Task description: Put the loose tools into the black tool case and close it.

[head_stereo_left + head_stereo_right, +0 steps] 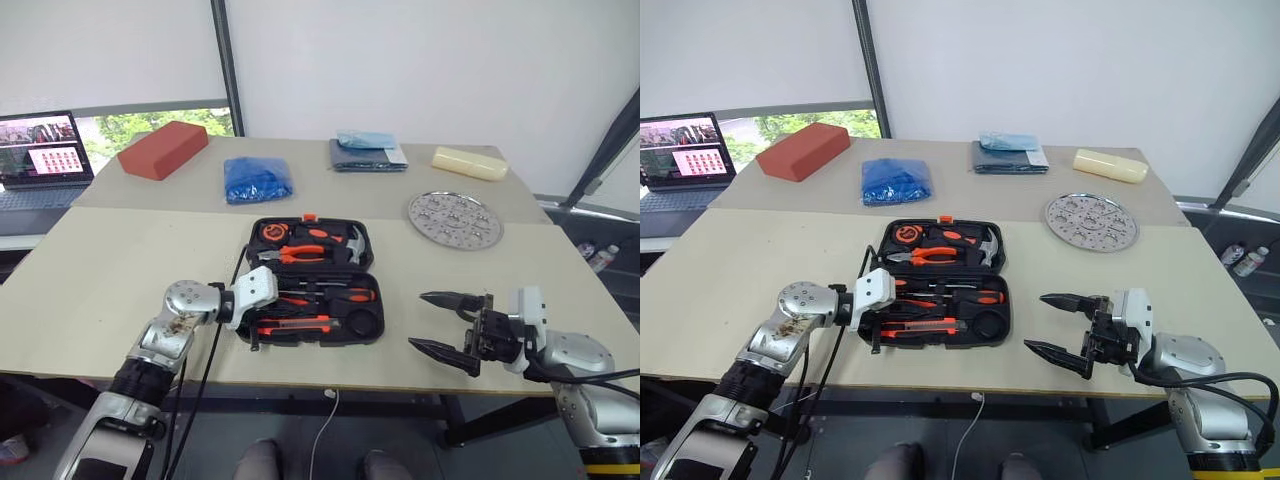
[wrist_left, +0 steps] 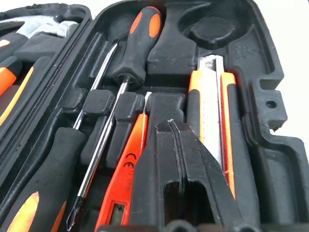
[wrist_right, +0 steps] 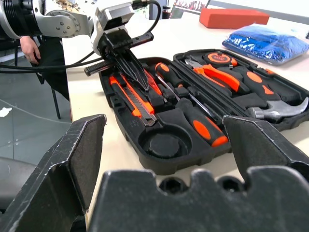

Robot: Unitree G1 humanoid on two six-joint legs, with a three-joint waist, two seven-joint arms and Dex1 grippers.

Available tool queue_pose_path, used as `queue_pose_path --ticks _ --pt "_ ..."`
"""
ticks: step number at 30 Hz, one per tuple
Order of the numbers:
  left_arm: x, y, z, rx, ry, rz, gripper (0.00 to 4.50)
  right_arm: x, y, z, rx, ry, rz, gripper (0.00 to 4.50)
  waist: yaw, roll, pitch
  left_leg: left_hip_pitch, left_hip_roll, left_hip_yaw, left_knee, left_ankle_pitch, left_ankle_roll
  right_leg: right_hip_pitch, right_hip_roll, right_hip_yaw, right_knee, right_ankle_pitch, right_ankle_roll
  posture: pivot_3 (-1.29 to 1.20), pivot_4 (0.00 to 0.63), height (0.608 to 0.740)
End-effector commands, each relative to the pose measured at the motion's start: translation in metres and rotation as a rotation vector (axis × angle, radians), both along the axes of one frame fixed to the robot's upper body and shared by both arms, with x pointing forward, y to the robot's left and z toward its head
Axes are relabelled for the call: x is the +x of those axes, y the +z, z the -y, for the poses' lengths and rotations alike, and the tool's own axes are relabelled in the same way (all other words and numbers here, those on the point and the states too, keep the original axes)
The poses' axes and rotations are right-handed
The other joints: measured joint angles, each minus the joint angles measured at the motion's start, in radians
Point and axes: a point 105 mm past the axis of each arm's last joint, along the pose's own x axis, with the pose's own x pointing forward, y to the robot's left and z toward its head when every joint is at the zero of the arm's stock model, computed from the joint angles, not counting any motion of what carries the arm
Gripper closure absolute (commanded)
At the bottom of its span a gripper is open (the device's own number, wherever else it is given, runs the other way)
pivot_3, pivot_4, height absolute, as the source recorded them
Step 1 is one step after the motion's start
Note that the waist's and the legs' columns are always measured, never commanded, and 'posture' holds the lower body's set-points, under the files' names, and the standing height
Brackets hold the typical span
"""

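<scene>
- Our left gripper [image 3: 126,65] is pinched fully shut with nothing in it, tips down in the near half of the black tool case [image 1: 366,330], probably to seat the tester screwdriver [image 2: 126,169] beside the utility knife [image 2: 212,116].
- Our right gripper [image 1: 448,322] is wide open, empty, parked just right of the case, likely to take the lid.
- Round recess [image 3: 163,144] is empty; lid open.

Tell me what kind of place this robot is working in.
Probably a lab or office test room: plain tables pushed together, a laptop on a side desk, and staged props such as an open tool case and a perforated tray.
</scene>
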Motion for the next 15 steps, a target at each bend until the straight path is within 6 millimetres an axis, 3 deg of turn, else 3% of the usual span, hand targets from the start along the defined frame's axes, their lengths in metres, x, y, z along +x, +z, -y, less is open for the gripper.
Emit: queue_pose_path --ticks 1,2,5,9,12,15 --pt "-0.008 -0.012 -0.001 -0.071 0.005 -0.072 4.48 -0.002 0.009 0.001 -0.006 -0.012 0.042 0.00 -0.001 0.001 -0.001 0.000 0.000 0.000 0.000 0.000 0.000 0.000 0.000 0.000 0.000 0.000 0.000 0.00 0.150 0.740" --pt "-0.008 -0.006 0.000 -0.109 -0.005 -0.058 4.48 -0.002 0.009 0.003 -0.008 -0.020 0.042 0.00 -0.002 0.001 -0.001 0.000 0.000 0.000 0.000 0.000 0.000 0.000 0.000 0.000 0.000 0.000 0.000 0.00 0.150 0.740" --pt "-0.012 0.028 -0.008 -0.261 -0.053 0.050 3.74 -0.004 0.013 0.021 -0.014 -0.104 0.050 0.00 -0.001 0.001 0.000 -0.001 0.000 0.000 -0.001 0.000 0.001 -0.001 0.000 0.000 -0.001 0.000 0.000 0.00 0.150 0.740" --pt "-0.026 0.057 -0.025 -0.383 -0.114 0.130 2.27 -0.010 0.013 0.055 -0.051 -0.267 0.072 0.00 -0.002 -0.001 0.001 -0.004 0.000 0.000 -0.003 0.003 0.006 -0.003 0.000 0.000 -0.001 0.001 0.002 0.00 0.150 0.740" --pt "-0.040 0.066 -0.032 -0.422 -0.128 0.140 1.17 -0.017 0.003 0.083 -0.089 -0.405 0.050 0.00 -0.003 -0.001 0.001 -0.003 0.000 0.000 -0.004 0.003 0.006 -0.003 0.000 0.000 -0.002 0.000 0.002 0.00 0.150 0.740" --pt "-0.056 0.061 -0.042 -0.389 -0.129 0.117 0.11 -0.031 -0.015 0.113 -0.148 -0.532 0.002 0.00 -0.003 -0.001 0.001 -0.003 0.000 0.000 -0.004 0.003 0.006 -0.002 0.000 0.000 -0.003 -0.001 0.000 0.00 0.150 0.740"
